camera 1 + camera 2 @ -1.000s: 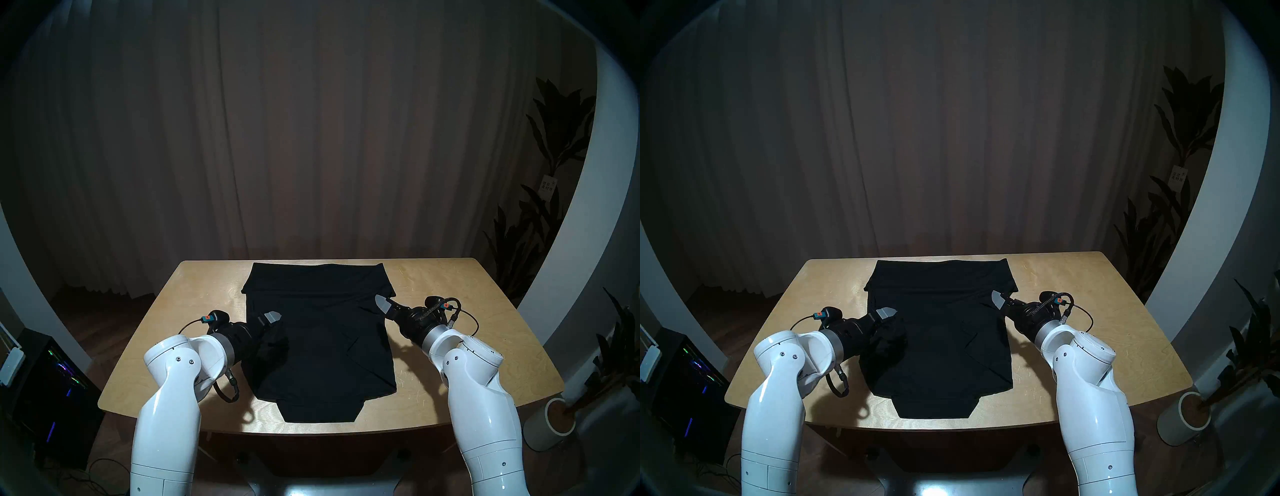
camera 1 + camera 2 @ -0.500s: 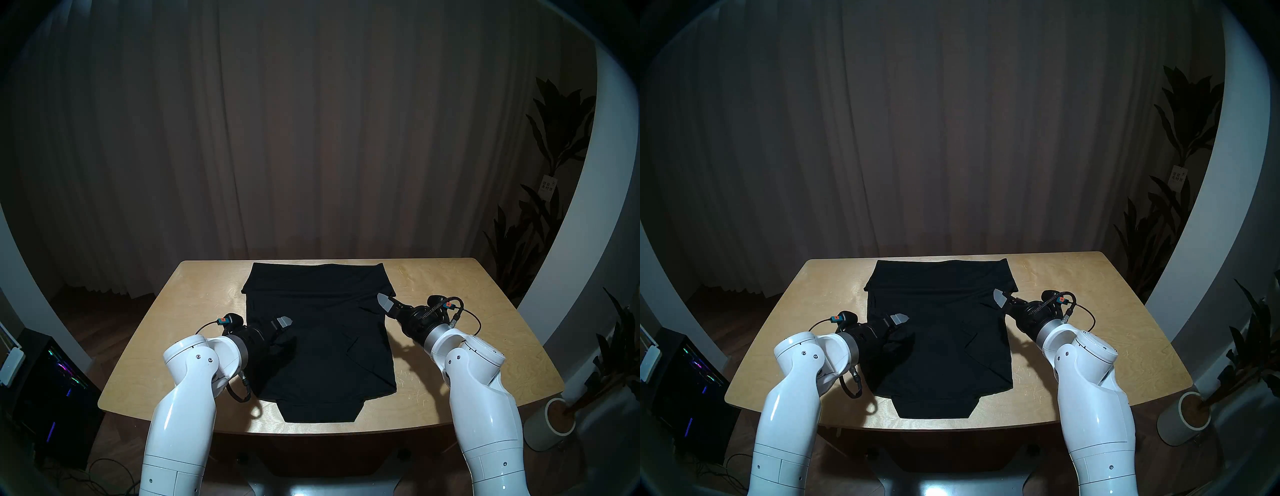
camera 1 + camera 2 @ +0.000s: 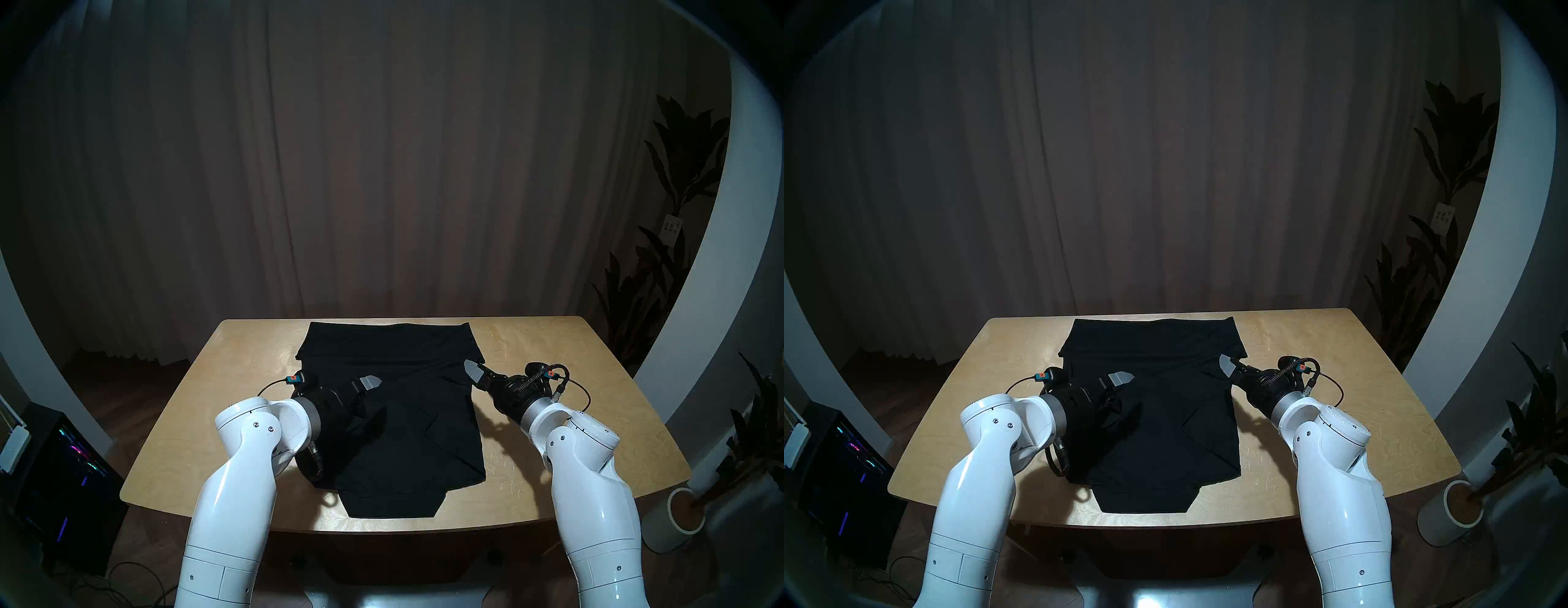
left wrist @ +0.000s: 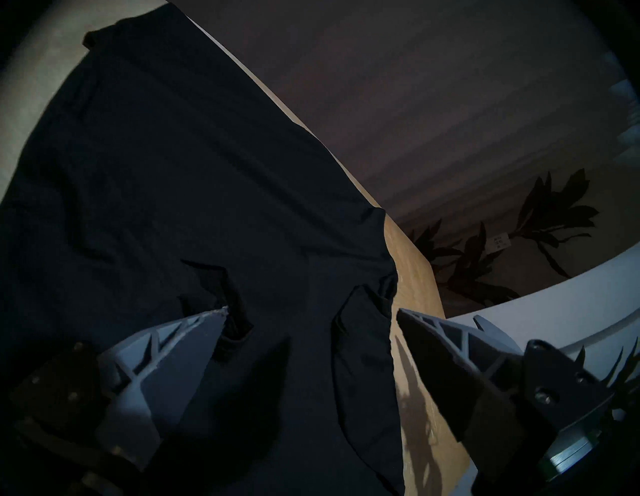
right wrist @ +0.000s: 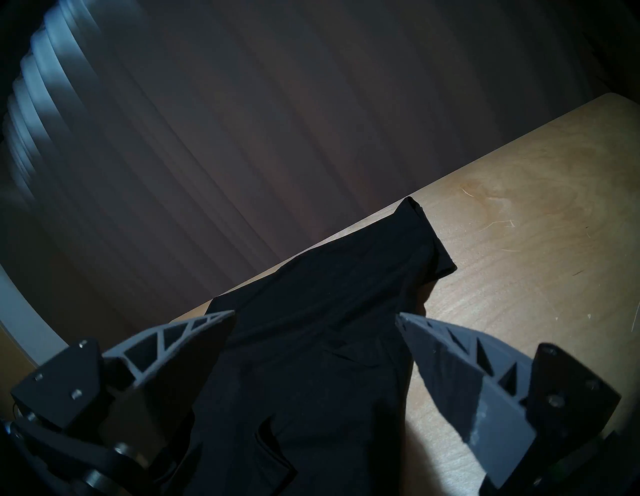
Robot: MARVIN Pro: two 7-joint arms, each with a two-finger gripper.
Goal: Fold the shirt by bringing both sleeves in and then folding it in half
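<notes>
The black shirt (image 3: 392, 420) lies flat in the middle of the wooden table (image 3: 564, 369), with its far edge close to the table's back edge and a narrower bit sticking out toward the robot at the near edge. It is soft, plain and very dark, so its folds are hard to make out. On the robot's right side, slanted creases show where cloth has been laid over the body, so that side looks already brought in. On the left side the cloth lies mostly flat under the left gripper's dark shadow, so it is hard to tell how far that side is done. The left gripper sits low over the left part of the shirt, pointing in toward the middle. Its two gray fingers stand wide apart in the left wrist view, with only cloth lying below them and nothing pinched between them. It seems placed there to push or lay the left sleeve inward, though the sleeve itself cannot be picked out in the dark cloth. The right gripper (image 3: 471, 371) waits at the right edge of the shirt, near the far corner. Its fingers are spread wide too, and they hold nothing. It may be waiting there so it stays out of the way and is ready to help with the fold in half, which is not yet done.
</notes>
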